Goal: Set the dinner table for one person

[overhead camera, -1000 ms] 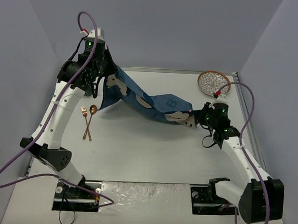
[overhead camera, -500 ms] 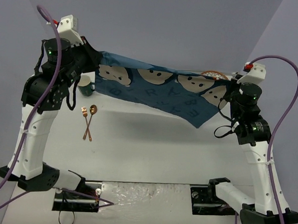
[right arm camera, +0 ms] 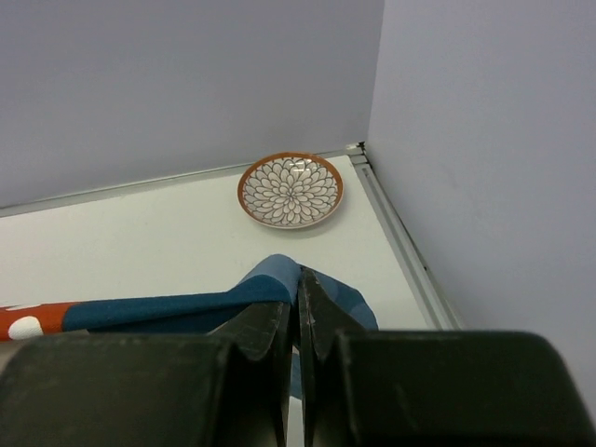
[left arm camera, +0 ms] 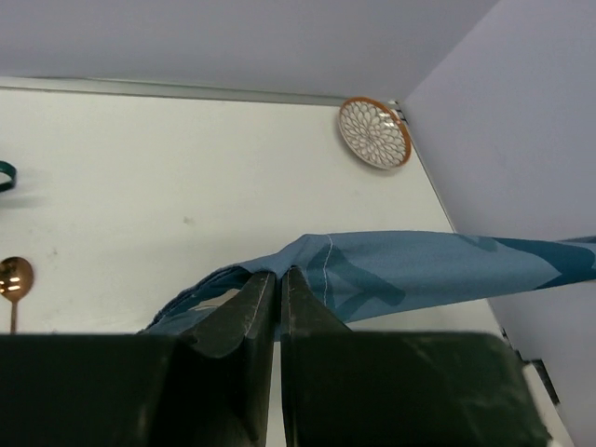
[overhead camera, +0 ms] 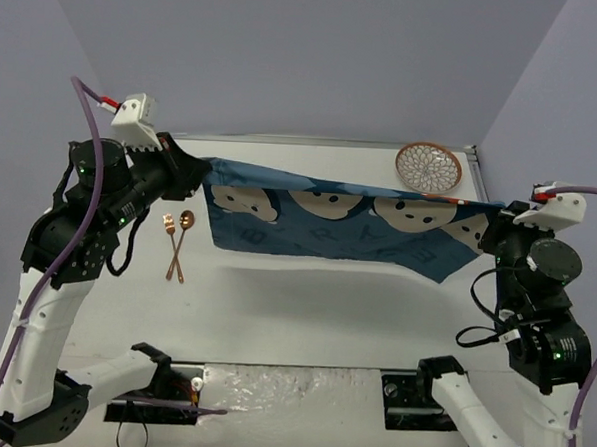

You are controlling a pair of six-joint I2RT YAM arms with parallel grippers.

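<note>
Left gripper [overhead camera: 196,168], right gripper [overhead camera: 499,220] hold mat [overhead camera: 329,223] above table [overhead camera: 304,314]

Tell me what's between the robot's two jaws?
The blue cloth mat hangs stretched between them, pinched at both ends, above the white table; the top view shows it.

One blue cloth mat [overhead camera: 329,220], one patterned plate [overhead camera: 429,166], one copper spoon [overhead camera: 186,219], one copper fork [overhead camera: 167,222]

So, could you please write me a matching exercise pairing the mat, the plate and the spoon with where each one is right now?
Things:
1 mat
2 plate
3 spoon

Places:
A far right corner of the table
B lying on the table, crossed with the fork
C held in the air between the left hand and the right hand

Pairs: 1-C; 2-A; 3-B
</note>
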